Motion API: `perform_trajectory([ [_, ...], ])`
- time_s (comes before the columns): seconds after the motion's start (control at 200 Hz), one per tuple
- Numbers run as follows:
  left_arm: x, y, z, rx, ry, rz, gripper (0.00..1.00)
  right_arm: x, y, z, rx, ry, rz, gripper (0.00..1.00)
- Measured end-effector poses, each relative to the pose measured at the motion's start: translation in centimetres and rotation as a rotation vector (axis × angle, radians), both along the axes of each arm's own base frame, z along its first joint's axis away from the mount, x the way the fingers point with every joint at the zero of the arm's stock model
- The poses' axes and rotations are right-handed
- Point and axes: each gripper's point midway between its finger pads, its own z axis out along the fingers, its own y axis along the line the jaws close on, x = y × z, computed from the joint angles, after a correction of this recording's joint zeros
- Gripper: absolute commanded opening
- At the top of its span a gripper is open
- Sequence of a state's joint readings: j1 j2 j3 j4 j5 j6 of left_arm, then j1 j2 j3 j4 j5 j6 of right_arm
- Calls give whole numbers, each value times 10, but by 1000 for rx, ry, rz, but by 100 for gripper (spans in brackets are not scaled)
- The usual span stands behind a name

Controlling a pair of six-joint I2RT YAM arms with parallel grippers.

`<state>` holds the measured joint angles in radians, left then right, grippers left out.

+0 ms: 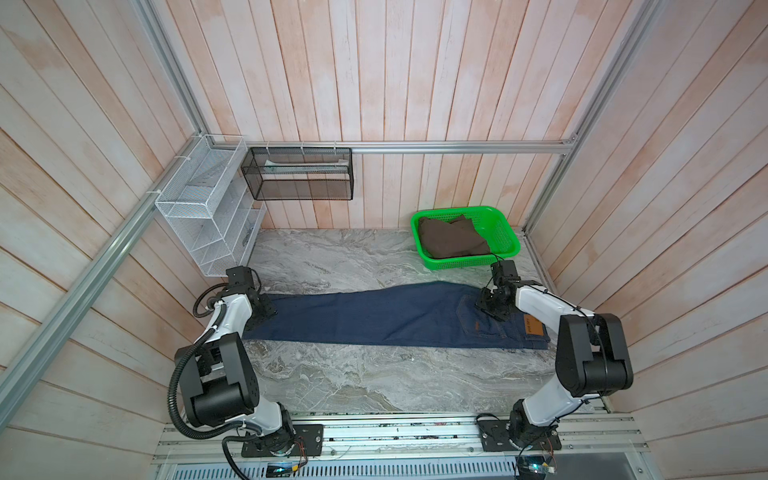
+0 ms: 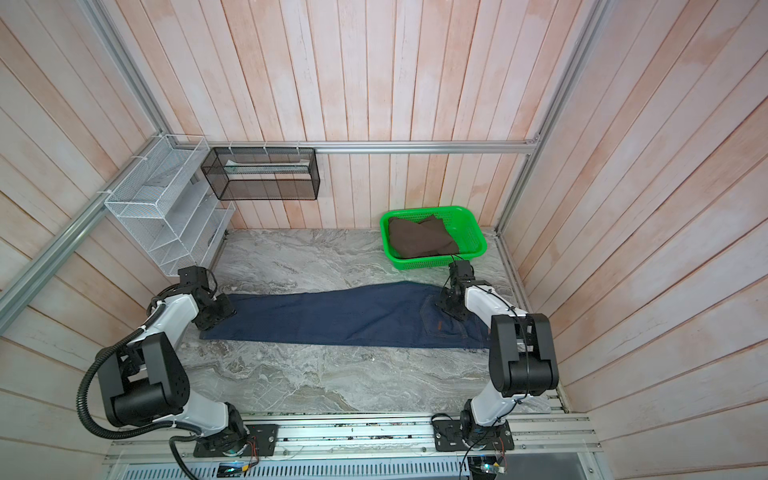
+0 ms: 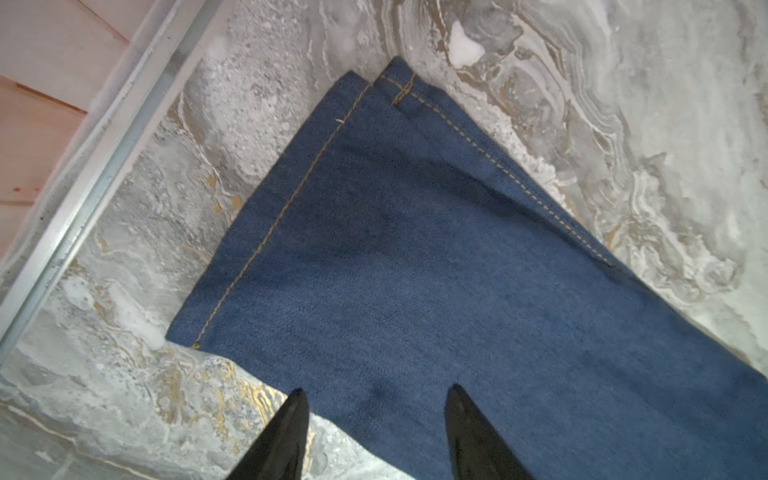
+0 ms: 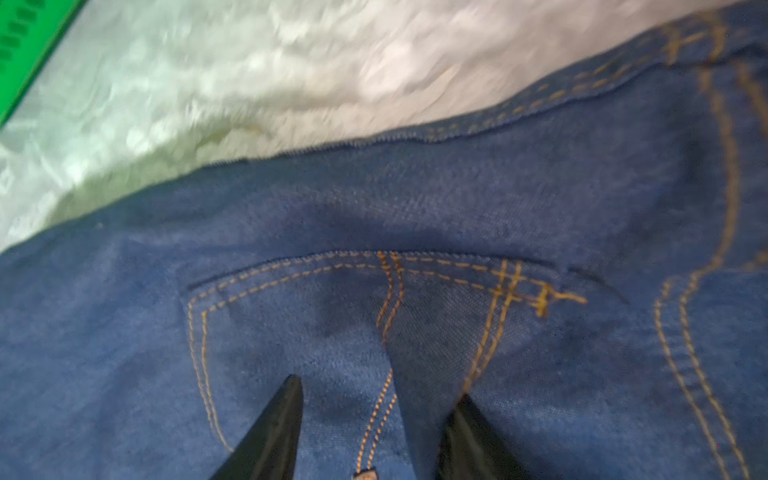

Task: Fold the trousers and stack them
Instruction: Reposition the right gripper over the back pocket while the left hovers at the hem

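Trousers: dark blue denim laid out flat across the middle of both top views, one leg over the other, hems at the left, waistband at the right.
Details: orange-tan stitching; back pocket facing up and a tan leather patch at the right end.
Left gripper: over the hem end at the left of the frame. In the left wrist view its two black fingers stand apart, with flat denim showing between them and nothing pinched.
Right gripper: over the back pocket at the waistband end. Its fingers are spread apart too, and a crease of denim runs up between them. I cannot tell whether the tips touch the cloth, and that view is blurred.
Table: grey marbled top, the trousers lying straight on it.
Green basket: upper right of the table, just beyond the waistband end and apart from the jeans – a folded brown cloth lies inside.
White wire rack: on the wall at the upper left.
Black mesh basket: on the back wall, right beside the white rack.
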<state>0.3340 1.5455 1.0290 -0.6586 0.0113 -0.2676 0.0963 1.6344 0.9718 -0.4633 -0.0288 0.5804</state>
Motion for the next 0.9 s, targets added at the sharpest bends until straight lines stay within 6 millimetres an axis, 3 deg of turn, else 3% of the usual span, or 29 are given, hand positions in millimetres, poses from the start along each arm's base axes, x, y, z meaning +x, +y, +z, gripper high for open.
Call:
perform_trajectory([
  [0.115,14,4,17,23,-43,-33,58,-3,-1,-2,-6,12,5,54],
  [0.245,25,10,34,53,-81,-51,58,-3,-20,-2,-32,15,-33,55],
  [0.375,20,20,35,52,-76,-32,58,-1,-46,3,-73,17,-83,56],
  [0.45,14,29,35,45,-74,-9,58,1,-46,11,-79,-3,-83,56],
  [0.55,8,35,37,34,-84,11,58,3,-27,26,-81,-35,-36,57],
  [0.69,7,32,39,19,-99,5,58,6,34,41,-41,-79,95,57],
  [0.8,7,30,36,5,-98,1,58,-3,74,30,-4,-48,178,57],
  [0.9,5,29,35,-8,-98,0,58,-8,85,7,2,14,199,57],
])
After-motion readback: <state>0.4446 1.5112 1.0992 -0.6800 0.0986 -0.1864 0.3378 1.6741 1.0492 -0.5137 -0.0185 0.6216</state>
